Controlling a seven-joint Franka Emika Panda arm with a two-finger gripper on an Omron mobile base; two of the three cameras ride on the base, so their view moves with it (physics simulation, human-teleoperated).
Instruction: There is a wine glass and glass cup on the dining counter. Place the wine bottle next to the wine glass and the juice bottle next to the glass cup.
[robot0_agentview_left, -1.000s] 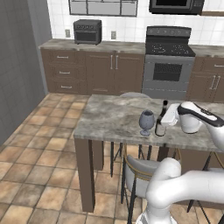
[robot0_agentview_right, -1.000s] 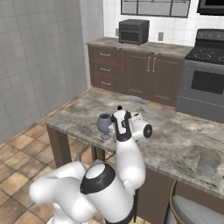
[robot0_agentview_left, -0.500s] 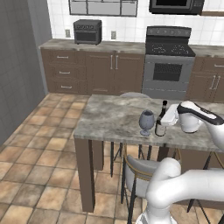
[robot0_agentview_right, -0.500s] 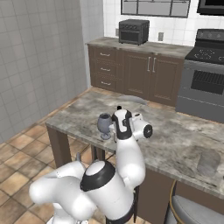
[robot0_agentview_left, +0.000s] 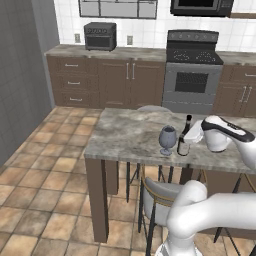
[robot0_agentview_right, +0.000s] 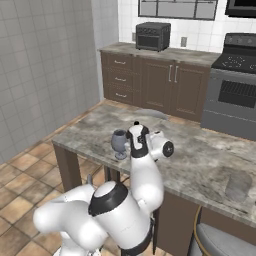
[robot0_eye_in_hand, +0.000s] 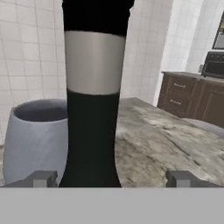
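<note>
- We see the wine bottle (robot0_agentview_left: 184, 137) standing upright on the table (robot0_agentview_left: 125, 135), right of centre in the left base view, just beside the wine glass (robot0_agentview_left: 167, 138) on that glass's right.
- In the hand view the wine bottle (robot0_eye_in_hand: 94, 94) rises through the left-centre of the frame — dark body, pale label band, dark above — with the bowl of the wine glass (robot0_eye_in_hand: 37, 140) at lower left, partly behind it.
- The gripper (robot0_eye_in_hand: 111, 178) is open: its two finger tips (robot0_eye_in_hand: 41, 178) sit wide apart at the bottom of the hand view, one on either side of the bottle's shoulder, and we cannot tell whether either touches it.
- In the right base view the wine glass (robot0_agentview_right: 119, 142) stands left of centre on the table (robot0_agentview_right: 200, 160), just left of the arm's wrist.
- The glass cup (robot0_agentview_right: 237, 186) stands at the right edge of that view, well apart from the wine glass.
- Along the top of both base views run brown cabinets (robot0_agentview_left: 107, 80), a stove (robot0_agentview_left: 192, 75) and a toaster oven (robot0_agentview_left: 100, 36).
</note>
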